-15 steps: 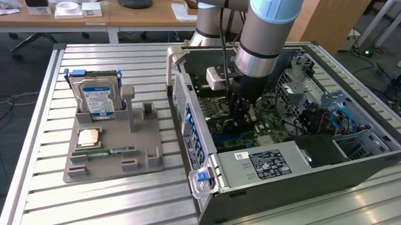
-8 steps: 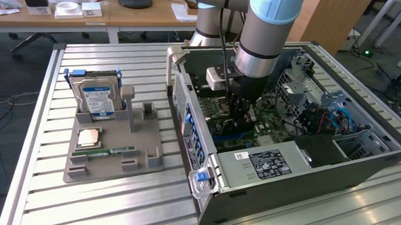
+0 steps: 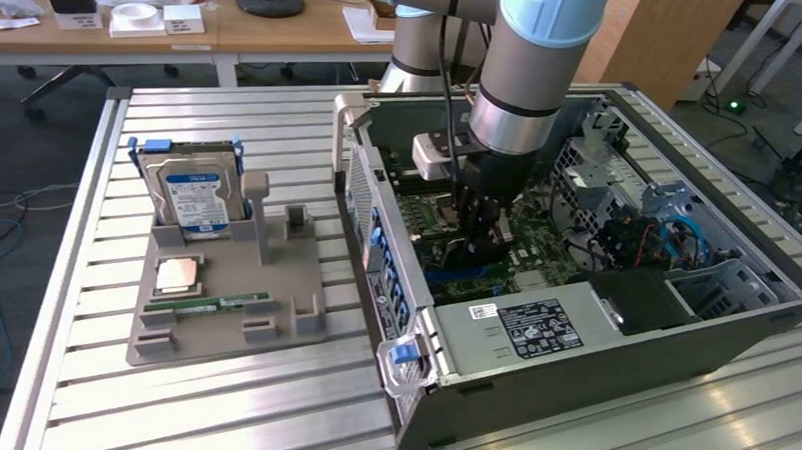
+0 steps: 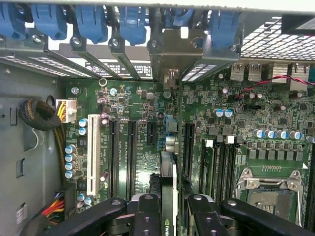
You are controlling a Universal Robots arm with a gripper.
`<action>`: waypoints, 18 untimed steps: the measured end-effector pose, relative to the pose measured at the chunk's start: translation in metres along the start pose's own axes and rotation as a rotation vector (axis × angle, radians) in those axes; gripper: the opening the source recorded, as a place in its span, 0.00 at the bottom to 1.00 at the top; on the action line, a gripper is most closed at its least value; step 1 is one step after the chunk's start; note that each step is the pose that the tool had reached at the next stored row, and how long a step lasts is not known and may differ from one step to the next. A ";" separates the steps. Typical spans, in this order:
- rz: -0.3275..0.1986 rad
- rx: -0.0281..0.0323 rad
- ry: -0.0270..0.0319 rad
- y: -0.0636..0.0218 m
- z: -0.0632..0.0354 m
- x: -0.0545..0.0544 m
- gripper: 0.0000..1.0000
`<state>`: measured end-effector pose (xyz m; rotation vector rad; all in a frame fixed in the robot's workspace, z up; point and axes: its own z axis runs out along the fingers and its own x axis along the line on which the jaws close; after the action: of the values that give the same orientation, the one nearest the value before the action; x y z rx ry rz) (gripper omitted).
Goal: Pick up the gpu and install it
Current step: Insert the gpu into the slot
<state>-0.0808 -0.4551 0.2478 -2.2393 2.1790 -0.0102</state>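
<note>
- Exterior view: the pincer (image 3: 487, 228) reaches into the open case (image 3: 611, 332) at the exterior view's right of the bench (image 3: 235, 399); tilting could scrape the motherboard (image 3: 540, 242).
- Wrist view: partly closed, it clamps the gpu (image 4: 169, 182) edge-on over the expansion slots (image 4: 188, 147); misalignment could jam it.

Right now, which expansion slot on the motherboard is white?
The long white slot beside the column of blue-topped capacitors; the rest are black, except a blue one under the gpu.

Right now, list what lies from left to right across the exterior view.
Hard drive → blue case latch → hand gripping the gpu → blue cables in the drive bay.
</note>
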 end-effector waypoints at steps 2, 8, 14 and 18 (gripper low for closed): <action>0.000 0.0006 0.0000 0.0000 0.0000 0.000 0.26; 0.000 0.0040 0.0001 0.0005 0.0004 0.000 0.26; 0.003 0.0039 0.0001 0.0005 0.0004 0.000 0.26; 0.007 0.0040 0.0002 0.0005 0.0004 0.000 0.26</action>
<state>-0.0813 -0.4553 0.2474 -2.2295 2.1851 -0.0147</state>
